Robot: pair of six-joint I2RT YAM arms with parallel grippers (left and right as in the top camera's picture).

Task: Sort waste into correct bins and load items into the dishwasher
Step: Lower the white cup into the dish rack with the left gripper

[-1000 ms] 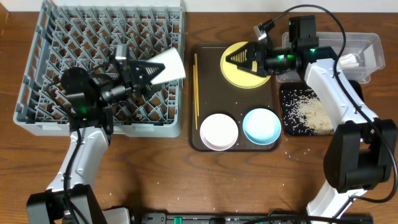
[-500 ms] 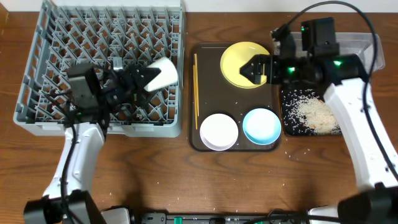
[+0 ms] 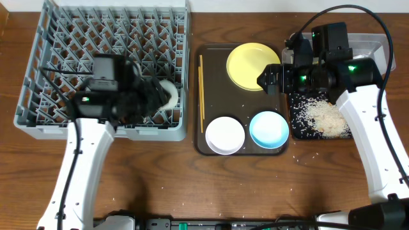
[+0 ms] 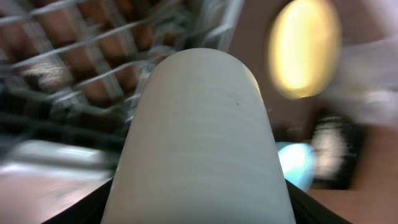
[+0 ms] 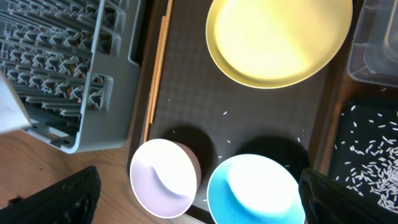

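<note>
**No Legible Writing in Any View**

We find no text, label, brand, number or sign that can be read. The white cup (image 4: 199,137) filling the left wrist view is plain. The yellow plate (image 3: 250,64) bears no print, and the grey dish rack (image 3: 45,126) at the upper left of the overhead view shows no marking.

Grey dish rack (image 3: 153,132), pegs in a regular grid. Plain white cup (image 4: 199,143). Dark brown serving tray (image 3: 214,89) — on it a bright yellow plate (image 3: 252,66) at one o'clock, a white bowl (image 3: 225,135) at seven, a pale blue bowl (image 3: 268,129) at five. Glossy black tray (image 3: 297,96), speckled with whitish scraps (image 3: 323,118). Reddish-brown wood grain across the bench (image 3: 192,185).
</note>
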